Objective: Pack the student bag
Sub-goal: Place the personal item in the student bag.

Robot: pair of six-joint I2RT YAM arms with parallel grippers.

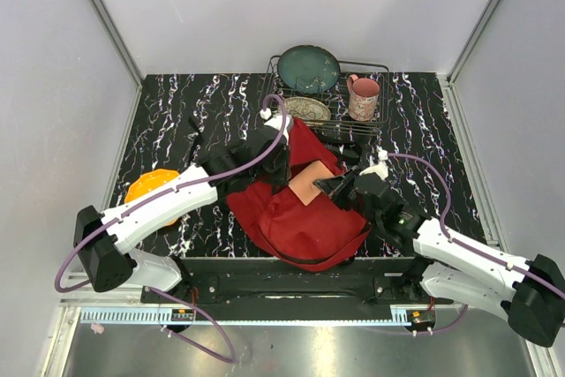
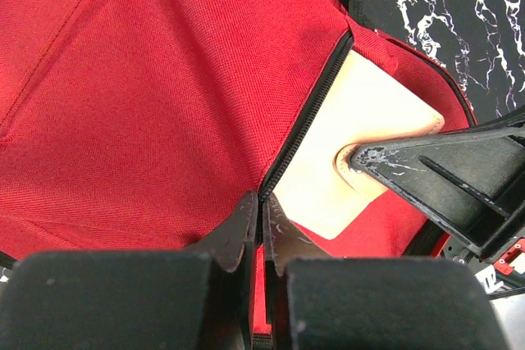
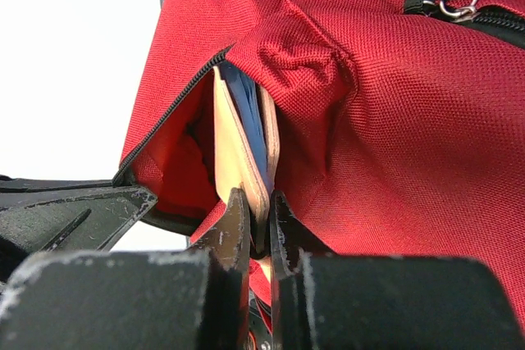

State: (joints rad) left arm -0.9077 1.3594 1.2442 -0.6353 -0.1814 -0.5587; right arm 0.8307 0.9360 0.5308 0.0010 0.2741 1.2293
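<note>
right wrist: book [image 3: 235, 141] half inside bag [image 3: 394, 120]

The large soft red cloth backpack [image 2: 148, 120] shows a coarse, matt weave, edged with black toothed zipper tape [image 2: 308, 116]. The flat tan notebook [image 2: 361, 120] has a smooth, faintly satin cover, like card. The right pincer [image 3: 258, 202] has matt black plastic fingers [image 3: 225, 235], scuffed pale along their edges. The black white-veined marble-look worktop [image 1: 177, 112] carries a slight gloss

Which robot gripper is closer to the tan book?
Right. The right gripper pinches the tan book; the left gripper pinches the red bag at its zipper, beside the book.
</note>
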